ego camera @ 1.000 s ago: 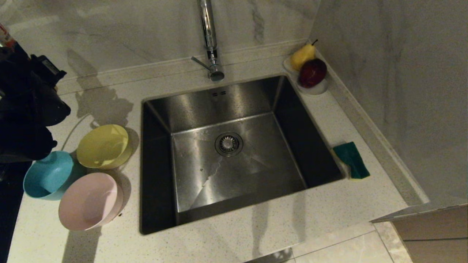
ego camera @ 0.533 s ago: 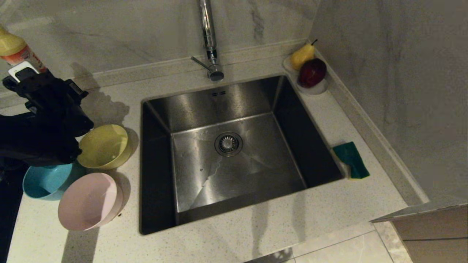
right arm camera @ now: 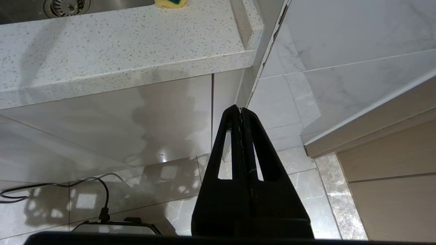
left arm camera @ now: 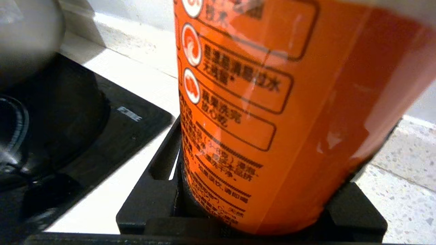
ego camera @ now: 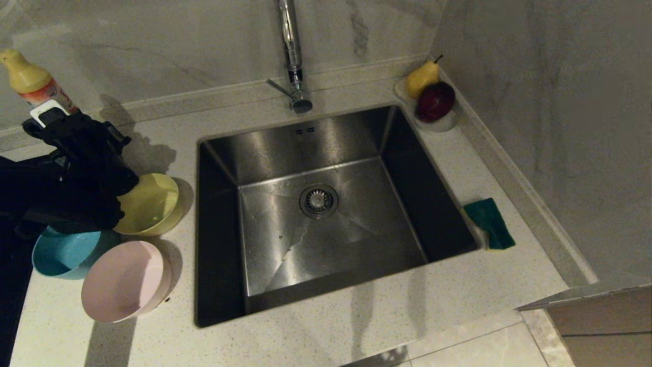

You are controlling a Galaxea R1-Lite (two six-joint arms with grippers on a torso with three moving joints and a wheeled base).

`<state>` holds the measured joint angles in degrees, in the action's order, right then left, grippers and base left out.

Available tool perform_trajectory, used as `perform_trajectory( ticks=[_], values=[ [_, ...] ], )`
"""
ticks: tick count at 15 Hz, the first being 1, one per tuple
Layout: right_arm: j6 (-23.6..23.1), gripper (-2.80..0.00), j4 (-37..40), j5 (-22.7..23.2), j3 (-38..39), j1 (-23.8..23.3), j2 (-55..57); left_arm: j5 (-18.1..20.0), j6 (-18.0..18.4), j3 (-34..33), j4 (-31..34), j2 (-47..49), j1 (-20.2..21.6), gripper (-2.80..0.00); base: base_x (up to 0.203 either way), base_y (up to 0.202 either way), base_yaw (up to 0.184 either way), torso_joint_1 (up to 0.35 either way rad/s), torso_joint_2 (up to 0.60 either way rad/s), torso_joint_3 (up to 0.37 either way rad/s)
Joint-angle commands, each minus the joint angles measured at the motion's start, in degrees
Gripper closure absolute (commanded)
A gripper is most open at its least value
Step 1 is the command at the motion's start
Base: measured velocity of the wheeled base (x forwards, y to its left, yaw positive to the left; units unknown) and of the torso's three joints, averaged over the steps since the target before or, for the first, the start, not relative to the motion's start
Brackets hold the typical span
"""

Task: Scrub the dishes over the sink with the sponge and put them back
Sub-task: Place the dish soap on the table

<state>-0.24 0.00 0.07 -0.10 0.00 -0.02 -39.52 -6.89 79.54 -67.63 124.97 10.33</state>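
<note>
Steel sink centre of head view, tap behind. Yellow bowl, blue bowl, pink bowl clustered on counter left of sink. Sponge on counter right of sink, green face up. Left gripper above bowls, clamped on detergent bottle.

Left wrist view: orange detergent bottle between black fingers, held.

Right wrist view: right gripper pressed together, parked below counter edge, floor beneath; sponge edge visible.
</note>
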Motion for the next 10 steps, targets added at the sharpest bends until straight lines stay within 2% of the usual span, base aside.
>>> perform_trajectory(
  ticks=[1, 10],
  values=[
    [0.0, 0.00, -0.1, 0.0, 0.0, 0.0, 0.0, -0.2, -0.1, 0.7, -0.4, 1.0, 0.3, 0.00, 0.000, 0.000, 0.000, 0.000, 0.00, 0.000],
    [0.0, 0.00, 0.0, 0.0, 0.0, 0.0, 0.0, -0.4, -0.1, 1.1, -0.8, 1.5, 0.7, 0.00, 0.000, 0.000, 0.000, 0.000, 0.00, 0.000]
  ],
)
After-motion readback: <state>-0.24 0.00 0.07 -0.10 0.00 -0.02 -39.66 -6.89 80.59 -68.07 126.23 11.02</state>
